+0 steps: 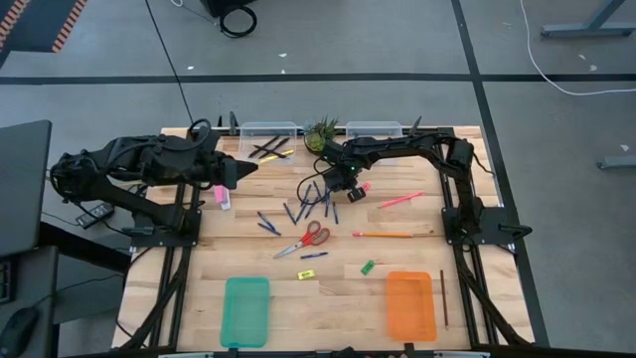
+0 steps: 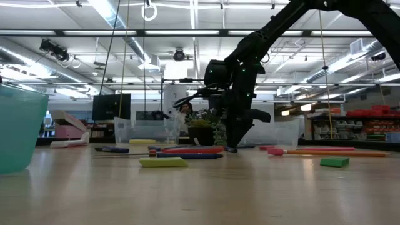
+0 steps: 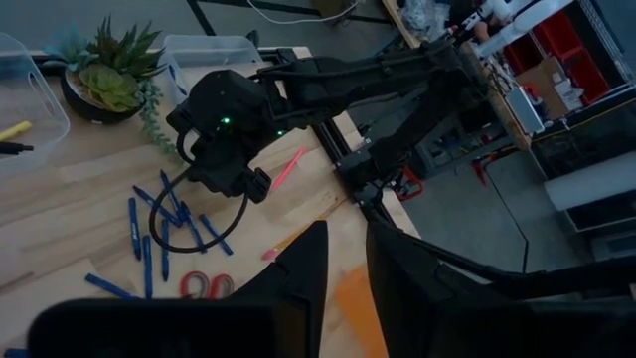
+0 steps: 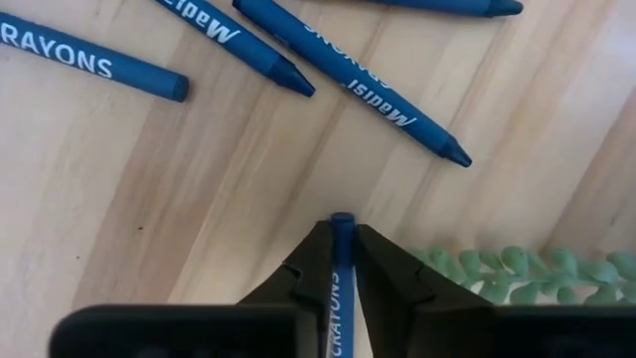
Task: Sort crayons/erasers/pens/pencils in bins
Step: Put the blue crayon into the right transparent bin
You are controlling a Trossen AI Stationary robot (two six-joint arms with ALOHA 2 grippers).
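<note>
Arms first, how do they sit over the bench [image 1: 328, 298]?
— Left arm folded at the high view's left edge, its tool [image 1: 248, 169] pointing right beside the left tub, fingers [image 3: 303, 268] a little apart with nothing seen between them. Right arm reaches from the right edge toward upper centre, wrist bent down.
And its tool?
— The right tool [image 4: 342, 227] is at the bench surface below the plant [image 1: 320, 134], pinching one blue crayon [image 4: 342, 288] lengthwise.
Bins, counted?
— Four: teal tray [image 1: 245, 310] lower left, orange tray [image 1: 410, 305] lower right, two clear tubs [image 1: 373, 129] along the top edge.
Smaller things?
— One pair of scissors [image 1: 308, 239] at centre. One orange pencil [image 1: 383, 235] to its right and one dark pencil [image 1: 444, 298] beside the orange tray. Loose blue crayons [image 1: 310, 202] cluster at centre; I cannot count them surely. Two erasers: yellow [image 1: 306, 273] and green [image 1: 368, 267], below the scissors.
</note>
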